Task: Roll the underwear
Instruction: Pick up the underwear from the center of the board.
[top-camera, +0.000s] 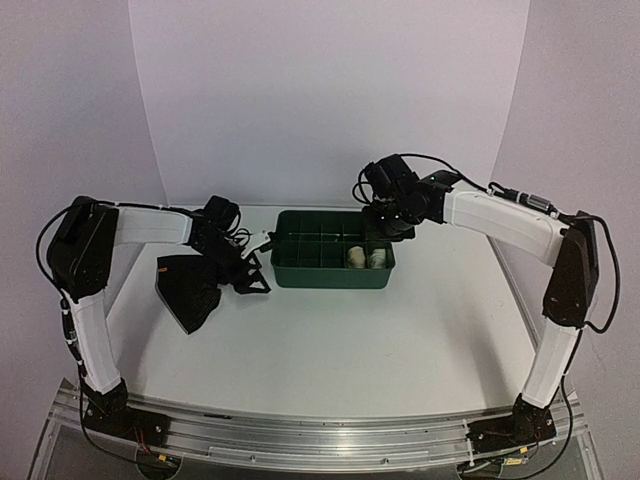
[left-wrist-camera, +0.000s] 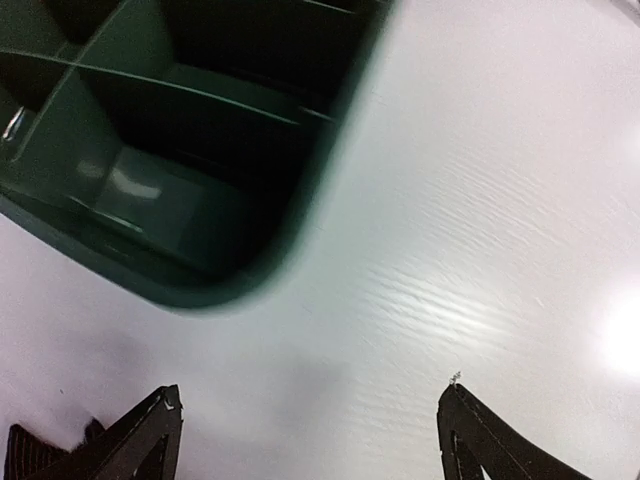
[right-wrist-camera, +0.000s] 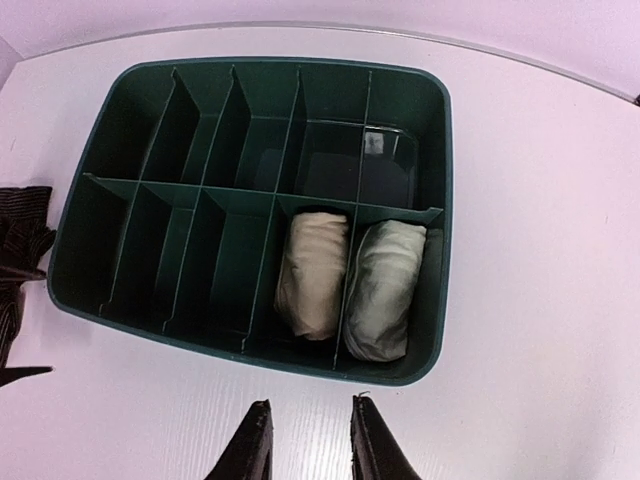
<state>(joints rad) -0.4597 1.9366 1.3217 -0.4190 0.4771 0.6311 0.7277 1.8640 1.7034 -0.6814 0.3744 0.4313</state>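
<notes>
Right wrist view shows two pieces of underwear rolled up in the dark green tray (right-wrist-camera: 120, 140). The cream roll (right-wrist-camera: 313, 275) and the pale mint-white roll (right-wrist-camera: 383, 290) lie side by side, each in its own compartment. These are the two compartments at the right end of the row nearest this camera. The black striped underwear (top-camera: 190, 290) lies unrolled and crumpled on the white table (top-camera: 330, 340), left of the tray.

The left arm reaches rightward from its raised elbow and angles down. The left gripper (top-camera: 252, 272) sits low between the black garment and the tray's left wall. Its fingers (left-wrist-camera: 160, 425) are spread wide with nothing between them; whether one brushes the cloth I cannot tell.

The right arm stretches leftward, and the right gripper (right-wrist-camera: 312, 430) hangs above the tray's right part. Its fingers stand a narrow gap apart, empty.
</notes>
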